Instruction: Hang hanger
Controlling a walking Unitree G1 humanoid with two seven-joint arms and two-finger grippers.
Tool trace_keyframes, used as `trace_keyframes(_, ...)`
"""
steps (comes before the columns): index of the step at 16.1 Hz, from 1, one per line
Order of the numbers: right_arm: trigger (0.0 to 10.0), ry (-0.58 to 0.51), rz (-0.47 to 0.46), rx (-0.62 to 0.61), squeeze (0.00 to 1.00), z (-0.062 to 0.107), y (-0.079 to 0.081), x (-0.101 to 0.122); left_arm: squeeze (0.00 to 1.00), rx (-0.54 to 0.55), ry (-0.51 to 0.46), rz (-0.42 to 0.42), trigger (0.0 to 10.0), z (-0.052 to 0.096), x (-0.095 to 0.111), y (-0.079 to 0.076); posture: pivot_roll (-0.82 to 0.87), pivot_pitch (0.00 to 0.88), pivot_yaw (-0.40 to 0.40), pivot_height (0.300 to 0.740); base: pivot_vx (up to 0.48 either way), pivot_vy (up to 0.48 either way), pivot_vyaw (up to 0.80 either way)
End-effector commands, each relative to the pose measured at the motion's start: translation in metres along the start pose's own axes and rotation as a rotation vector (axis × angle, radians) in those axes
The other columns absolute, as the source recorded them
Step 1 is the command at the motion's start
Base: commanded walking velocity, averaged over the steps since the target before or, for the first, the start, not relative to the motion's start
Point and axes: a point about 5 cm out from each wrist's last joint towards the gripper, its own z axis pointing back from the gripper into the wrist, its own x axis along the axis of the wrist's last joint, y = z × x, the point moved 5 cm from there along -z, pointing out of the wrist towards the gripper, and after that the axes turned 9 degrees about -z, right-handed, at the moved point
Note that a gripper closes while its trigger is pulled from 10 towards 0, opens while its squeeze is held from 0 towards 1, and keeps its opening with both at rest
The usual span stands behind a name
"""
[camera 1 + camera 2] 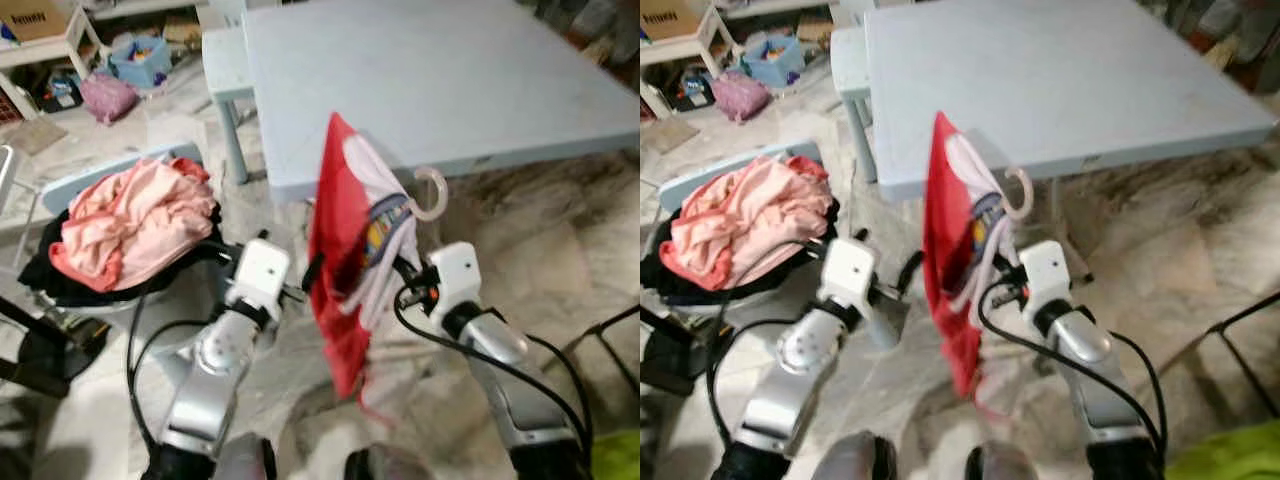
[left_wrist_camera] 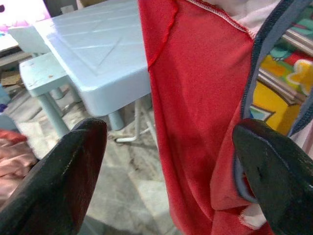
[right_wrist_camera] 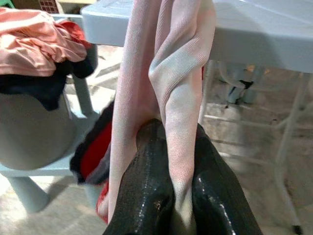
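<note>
Red cloth, with white and patterned panels, is the item in hand: a garment [image 1: 345,260] draped on a hanger whose pale hook [image 1: 432,193] curls out at its upper right in the left eye view. There the garment hangs upright between the two arms, in front of the near edge of the pale blue tabletop [image 1: 440,70], hook level with that edge but catching on nothing; the right gripper [image 1: 405,262] meets the cloth from the right, the left gripper [image 1: 300,285] sits just beside its left edge. A basket of pink laundry [image 1: 135,225] stands on a stool to the left. Right eye view: same arrangement, the hook [image 1: 1021,193] free in the air, no rail or rod to be made out for it. Left wrist view: the left gripper's two black fingers [image 2: 58,181] stand wide apart, the red fabric [image 2: 195,98] hanging between them nearer the far finger, which overlaps its edge; no grasp on this side. Right wrist view: the right gripper [image 3: 183,196] is pinched together on a fold of pinkish-white cloth [image 3: 171,88] rising straight from its fingertips, so it carries the load by the garment. Status, as judged: hanger lifted and held, hanging not yet done; a hanging place must still be found and the hook set over it.
</note>
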Motion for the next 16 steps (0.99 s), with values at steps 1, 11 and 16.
trace_keyframes(1, 10.0, -0.052, 0.002, 0.021, 0.0, -0.003, 0.007, 0.013, 0.0, 0.011, 0.018, -0.021, 10.0, 0.001, -0.005, 0.007, -0.06, 0.107, 0.011, 0.74, 0.0, -0.315, 0.0)
trace_keyframes(11, 10.0, 0.0, 0.088, 0.244, 0.0, 0.004, 0.02, 0.024, 0.0, 0.032, 0.115, -0.06, 10.0, 0.001, -0.027, 0.022, -0.07, 0.104, 0.015, 0.74, 0.0, -0.031, 0.0)
trace_keyframes(16, 10.0, 0.035, 0.109, 0.44, 0.0, 0.016, 0.038, 0.037, 0.0, 0.04, 0.1, -0.117, 10.0, -0.018, -0.025, 0.028, -0.08, 0.097, 0.018, 0.74, 0.0, 0.0, 0.0)
